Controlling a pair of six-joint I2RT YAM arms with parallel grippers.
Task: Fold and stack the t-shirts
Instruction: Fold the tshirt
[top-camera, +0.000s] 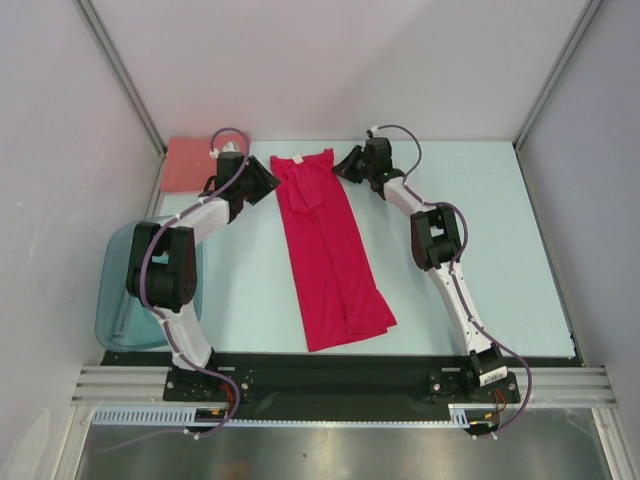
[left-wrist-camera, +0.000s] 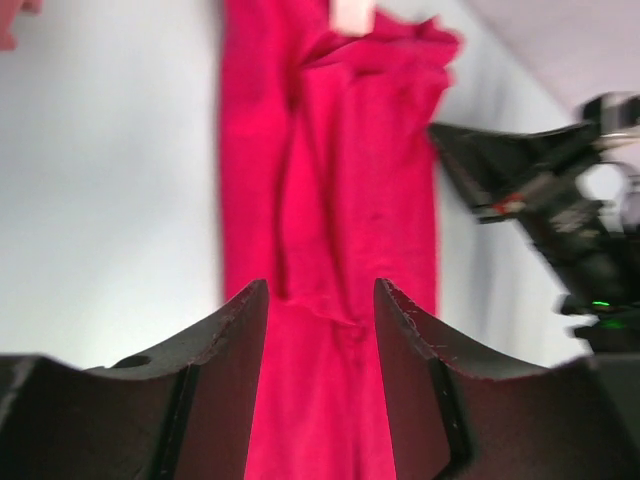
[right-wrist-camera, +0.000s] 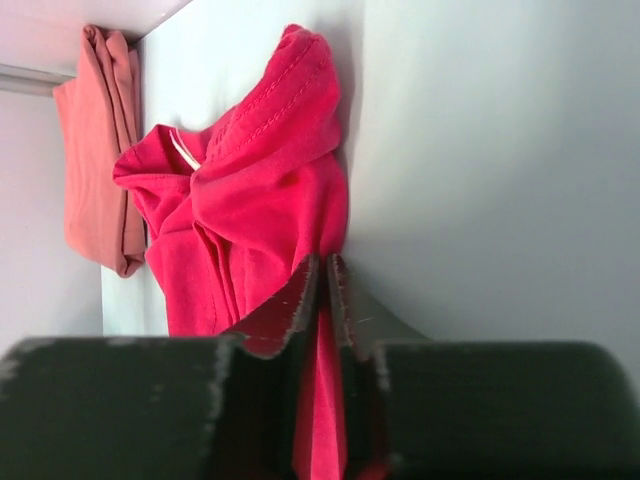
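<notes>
The crimson-red t-shirt (top-camera: 325, 250) lies as a long narrow strip down the middle of the table, collar at the far end. My right gripper (top-camera: 340, 165) sits at the strip's far right edge. In the right wrist view it (right-wrist-camera: 325, 262) is shut on a fold of the red cloth (right-wrist-camera: 250, 180), which bunches up beyond the fingertips. My left gripper (top-camera: 268, 185) is at the strip's far left edge. Its jaws (left-wrist-camera: 320, 290) stand apart, with the red shirt (left-wrist-camera: 340, 180) showing between them. The salmon-pink t-shirt (top-camera: 190, 163) lies folded in the far left corner (right-wrist-camera: 95, 150).
A translucent teal tub (top-camera: 120, 290) stands at the table's left edge beside the left arm. White walls and metal posts close in the back and sides. The right arm (left-wrist-camera: 540, 190) shows at the right of the left wrist view.
</notes>
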